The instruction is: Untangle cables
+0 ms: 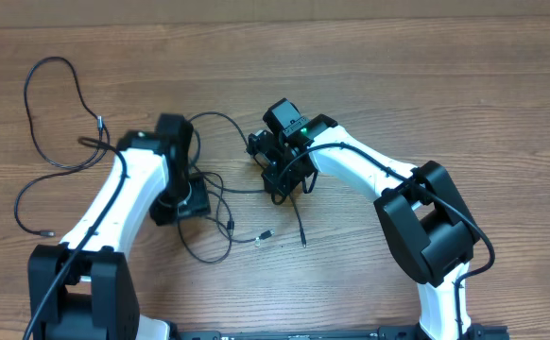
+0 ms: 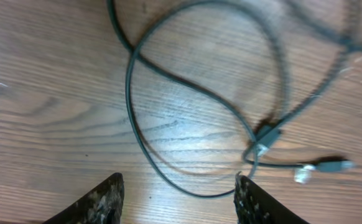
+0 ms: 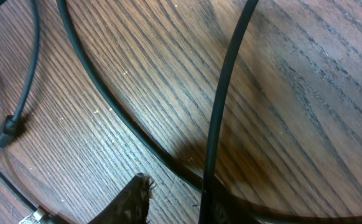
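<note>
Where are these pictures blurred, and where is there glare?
Overhead: even light, everything sharp. Left wrist: table grain sharp mid-frame, cables at upper right blurred. Right wrist: pale sheen at centre; the near cable is soft, with a broad shadow beside it.

Warm light falls on a brown wood-grain table [image 1: 398, 57].

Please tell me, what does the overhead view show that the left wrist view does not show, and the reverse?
Only overhead: the whole of both arms, such as the right arm, and a long cable loop lying at the table's far left. Only left wrist: the left gripper from close by, open and holding nothing. Both: the tangled cables near that gripper, their small plug ends, and the wooden table.
</note>
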